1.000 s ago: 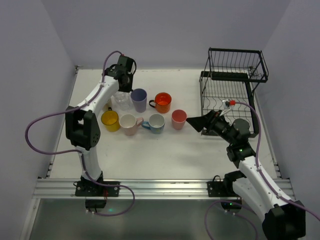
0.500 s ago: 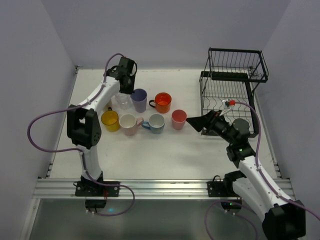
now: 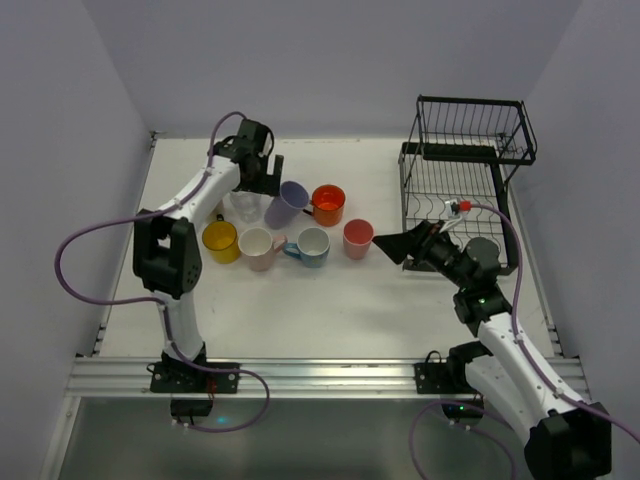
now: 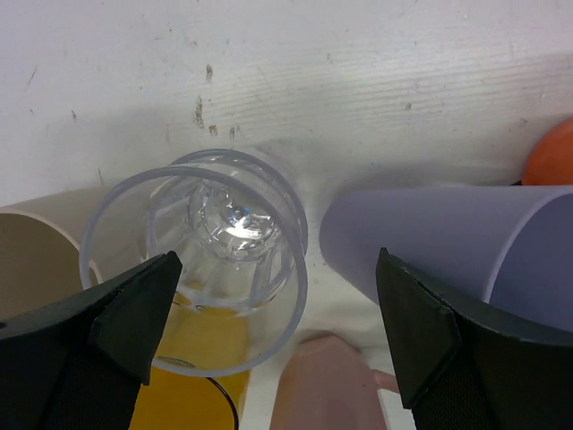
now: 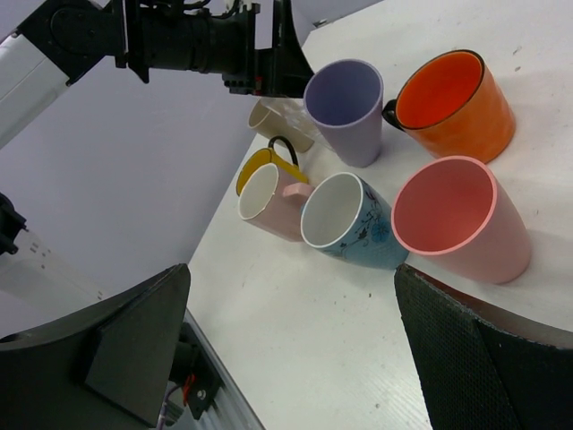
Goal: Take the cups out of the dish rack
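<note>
The cups stand grouped on the table's left half: a clear cup [image 3: 242, 203], a lavender cup [image 3: 287, 203], an orange mug [image 3: 326, 204], a yellow mug [image 3: 220, 240], a pink mug [image 3: 258, 247], a blue mug [image 3: 312, 246] and a salmon cup [image 3: 357, 238]. My left gripper [image 3: 262, 170] hangs open above the clear cup [image 4: 201, 260], with the lavender cup [image 4: 457, 233] leaning rightward beside its right finger [image 4: 430, 331]. A beige cup [image 4: 36, 251] lies at the left. My right gripper [image 3: 397, 244] is open and holds nothing, just right of the salmon cup [image 5: 452, 219]. The black wire dish rack [image 3: 470, 150] stands at the back right.
Grey walls close in the table at the left, back and right. The right arm lies along the front of the rack's lower tray [image 3: 440, 205]. An aluminium rail [image 3: 300, 375] runs along the near edge, with both arm bases bolted to it.
My left gripper has opened and pushed the lavender cup, which now leans right towards the orange mug. The gripper shifted slightly down. The right arm has not moved.
</note>
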